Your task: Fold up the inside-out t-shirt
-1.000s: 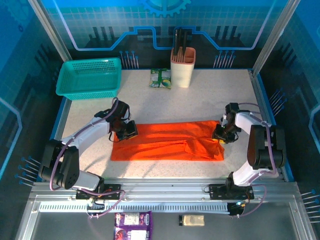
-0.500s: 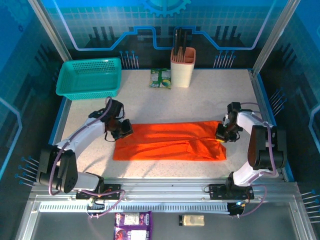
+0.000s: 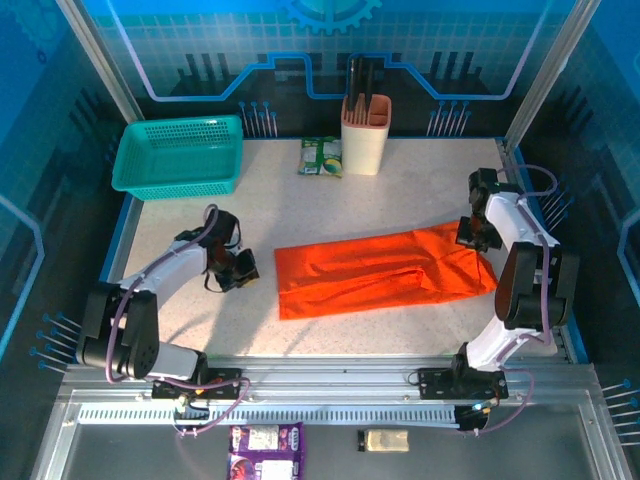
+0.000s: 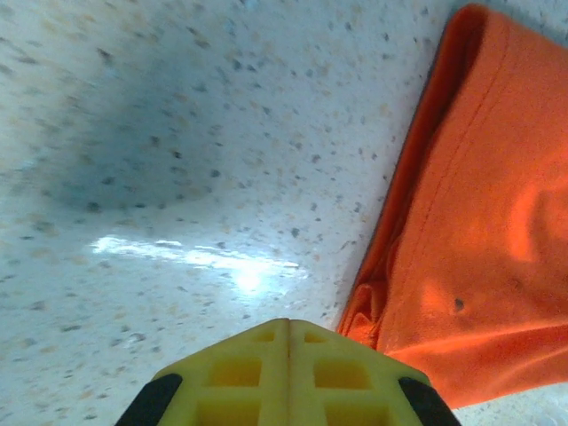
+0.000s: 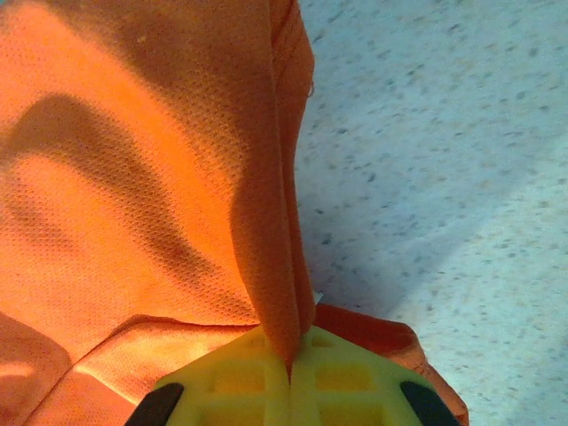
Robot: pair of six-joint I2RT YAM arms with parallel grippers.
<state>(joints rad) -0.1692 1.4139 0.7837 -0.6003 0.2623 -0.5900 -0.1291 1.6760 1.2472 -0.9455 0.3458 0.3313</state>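
The bright orange short-sleeved cloth t-shirt (image 3: pixel 385 272) lies on the speckled white table (image 3: pixel 400 200) as a long, folded, wrinkled strip. It is tilted, so the end by the right tool (image 3: pixel 472 236) sits farther from the arm bases than the other end.

The right tool is grasping the shirt. In its wrist view a thin ridge of fabric rises straight into the seam between its yellow fingers (image 5: pixel 231 386). The rest of the cloth spreads ahead of this tool and to its left, and bare table shows to its right.

The left tool (image 3: pixel 232 270) is clenched on nothing. In its wrist view the yellow fingertips (image 4: pixel 240 373) meet with no cloth between them. The shirt's hemmed end lies just beside this tool, ahead and to its right, and bare table stretches ahead and to its left.

A teal plastic mesh basket (image 3: pixel 180 155) stands well apart, beyond the left tool.
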